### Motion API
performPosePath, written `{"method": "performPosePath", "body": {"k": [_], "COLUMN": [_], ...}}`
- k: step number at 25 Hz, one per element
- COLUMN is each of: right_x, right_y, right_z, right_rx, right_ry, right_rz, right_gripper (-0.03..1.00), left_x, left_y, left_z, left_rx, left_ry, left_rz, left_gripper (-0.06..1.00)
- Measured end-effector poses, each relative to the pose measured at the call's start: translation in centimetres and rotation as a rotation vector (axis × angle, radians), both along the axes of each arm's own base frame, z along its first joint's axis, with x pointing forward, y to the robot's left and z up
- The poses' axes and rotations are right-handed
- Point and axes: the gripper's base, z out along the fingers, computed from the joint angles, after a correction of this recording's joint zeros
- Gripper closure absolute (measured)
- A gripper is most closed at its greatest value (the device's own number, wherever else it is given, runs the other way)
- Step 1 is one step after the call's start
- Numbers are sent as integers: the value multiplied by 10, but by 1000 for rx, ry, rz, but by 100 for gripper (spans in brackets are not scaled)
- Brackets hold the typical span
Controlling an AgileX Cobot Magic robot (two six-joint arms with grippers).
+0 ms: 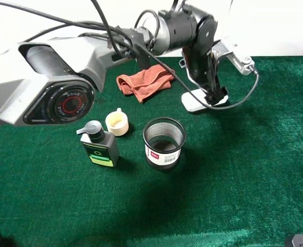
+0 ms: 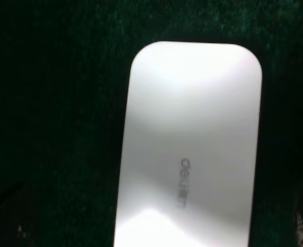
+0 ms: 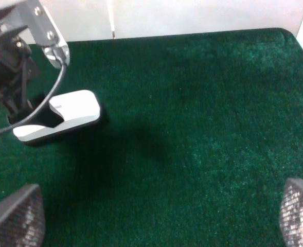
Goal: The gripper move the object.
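The white oblong case (image 1: 198, 99) lies flat on the green cloth at the back, right of the middle. It fills the left wrist view (image 2: 190, 149), with small grey lettering on its lid. My left gripper (image 1: 216, 96) reaches across from the left and is open above the case's right end. In the right wrist view its dark fingers (image 3: 22, 105) hover above the case (image 3: 74, 110). They do not clamp it. My right gripper (image 3: 156, 221) is open and empty, with mesh-textured fingertips (image 3: 15, 218) at the picture's lower corners.
A rust-red cloth (image 1: 143, 81) lies left of the case. A black mesh cup (image 1: 164, 143) stands in the middle, a cream small cup (image 1: 117, 123) and a dark pump bottle (image 1: 99, 144) to its left. A white wall (image 3: 166, 15) bounds the back edge.
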Motion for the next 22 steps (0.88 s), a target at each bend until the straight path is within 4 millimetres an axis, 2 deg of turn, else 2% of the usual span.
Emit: {"method": "performPosePath", "body": {"k": [5,11,17,22], "right_x": [0,0,0,0], "right_y": [0,0,0,0], "right_z": [0,0,0,0], "right_rx": [0,0,0,0], "right_ry": [0,0,0,0], "right_rz": [0,0,0,0], "right_gripper": [27,27,27,27], "left_x": [-6,-12,-4,-8], "left_y": [4,21,35,42], "left_z": [26,63,94,127], "left_rx": [30,56,4,-41], "left_ry": [62,140,110,75], "left_rz": [-3,40,95,122], "left_gripper": [-5,-5,-5,-5]}}
